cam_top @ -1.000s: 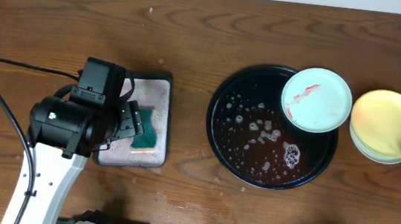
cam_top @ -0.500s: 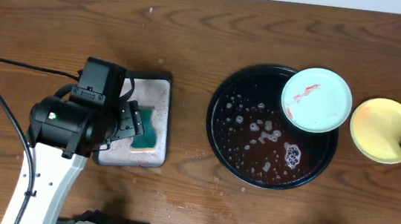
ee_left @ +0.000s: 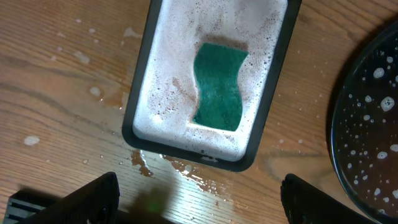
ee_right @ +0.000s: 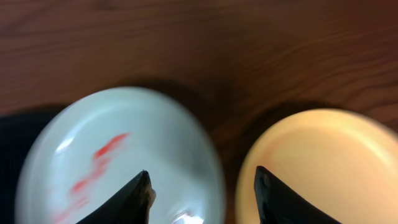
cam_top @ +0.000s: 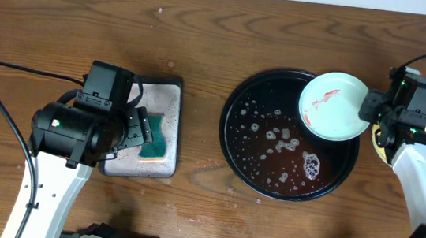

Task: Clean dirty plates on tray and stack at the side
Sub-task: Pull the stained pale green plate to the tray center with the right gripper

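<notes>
Tray (cam_top: 244, 158): sudsy water, red-smeared mint plate (cam_top: 335, 106) overlapping rim at 2 o'clock. Yellow plate (ee_right: 317, 162) on surface (cam_top: 205, 39), just beside at 3 o'clock. Pan (ee_left: 155, 93): foam, green sponge (ee_left: 217, 87). Left gripper (ee_left: 199, 199), right gripper (ee_right: 202, 196): both spread, empty.

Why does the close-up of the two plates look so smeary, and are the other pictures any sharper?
Right wrist view: blurred throughout, the mint-blue plate and yellow plate soft-edged; the cause is most likely the gripper's motion. Left wrist view: crisp, the green sponge and foam sharp. Overhead view: sharp, evenly lit, bubbles in the black tray distinct.
</notes>
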You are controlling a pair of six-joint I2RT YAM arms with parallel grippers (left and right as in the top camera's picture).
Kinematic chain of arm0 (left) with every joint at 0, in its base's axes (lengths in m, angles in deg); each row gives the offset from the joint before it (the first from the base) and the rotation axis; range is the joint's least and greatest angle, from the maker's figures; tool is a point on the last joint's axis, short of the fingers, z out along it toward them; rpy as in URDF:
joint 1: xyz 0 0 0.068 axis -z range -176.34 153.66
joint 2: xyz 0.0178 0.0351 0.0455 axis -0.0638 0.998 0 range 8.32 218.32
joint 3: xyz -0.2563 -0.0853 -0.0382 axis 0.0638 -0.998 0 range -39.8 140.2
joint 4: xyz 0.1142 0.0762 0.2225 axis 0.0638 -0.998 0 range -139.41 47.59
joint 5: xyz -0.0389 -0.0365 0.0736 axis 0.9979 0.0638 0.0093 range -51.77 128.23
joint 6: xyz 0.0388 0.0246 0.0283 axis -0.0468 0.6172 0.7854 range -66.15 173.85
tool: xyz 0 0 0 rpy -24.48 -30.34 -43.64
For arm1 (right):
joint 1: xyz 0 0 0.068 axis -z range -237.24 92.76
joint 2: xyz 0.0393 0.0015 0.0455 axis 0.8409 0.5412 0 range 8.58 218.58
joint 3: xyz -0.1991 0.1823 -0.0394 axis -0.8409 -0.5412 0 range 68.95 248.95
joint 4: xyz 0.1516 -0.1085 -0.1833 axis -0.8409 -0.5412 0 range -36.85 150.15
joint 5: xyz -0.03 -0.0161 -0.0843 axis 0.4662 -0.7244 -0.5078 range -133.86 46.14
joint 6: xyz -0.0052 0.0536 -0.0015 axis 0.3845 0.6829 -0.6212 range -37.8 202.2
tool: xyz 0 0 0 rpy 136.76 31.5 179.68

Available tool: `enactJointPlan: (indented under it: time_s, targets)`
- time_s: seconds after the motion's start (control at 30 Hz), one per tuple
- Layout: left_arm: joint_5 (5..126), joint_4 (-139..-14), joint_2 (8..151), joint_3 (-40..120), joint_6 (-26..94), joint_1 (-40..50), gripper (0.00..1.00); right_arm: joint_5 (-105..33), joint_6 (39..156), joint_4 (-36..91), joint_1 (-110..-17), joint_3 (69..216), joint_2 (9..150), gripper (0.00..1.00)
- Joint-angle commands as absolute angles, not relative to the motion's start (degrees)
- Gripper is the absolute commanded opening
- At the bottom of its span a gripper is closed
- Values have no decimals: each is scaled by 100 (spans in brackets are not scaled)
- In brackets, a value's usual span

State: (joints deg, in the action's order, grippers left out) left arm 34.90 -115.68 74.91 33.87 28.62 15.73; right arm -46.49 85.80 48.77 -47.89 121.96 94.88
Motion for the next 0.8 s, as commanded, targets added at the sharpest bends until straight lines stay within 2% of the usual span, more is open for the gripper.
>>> enactJointPlan:
  time_s: [0.0, 0.23, 0.33, 0.4, 0.47, 0.6, 0.77]
  targets:
    - [3462, -11590, 7498, 3435, 2899, 1545, 84, -5257, 8186, 5137, -4638, 12255, 9904, 51]
    - [3464, -11590, 7498, 3435, 2899, 1545, 83, -4745, 8038, 5522, -4485, 12255, 10666, 47]
    - [3462, -11590, 7498, 3435, 2899, 1545, 84, -4446, 8038, 5568, -4485, 12255, 10909, 31]
    - [3462, -11590, 7498, 3435, 2899, 1545, 83, -4164, 8040, 5498, -4485, 12255, 10955, 24]
    - [3462, -11590, 7498, 3435, 2899, 1545, 83, -3989, 8046, 5358, -4485, 12255, 10957, 1]
    - [3462, -11590, 7498, 3435, 2899, 1547, 83, -3923, 8446, 4897, -4485, 12255, 10769, 1]
    - [3462, -11590, 7498, 3435, 2899, 1545, 83, -3491, 8761, 4045, -4555, 12255, 9855, 1]
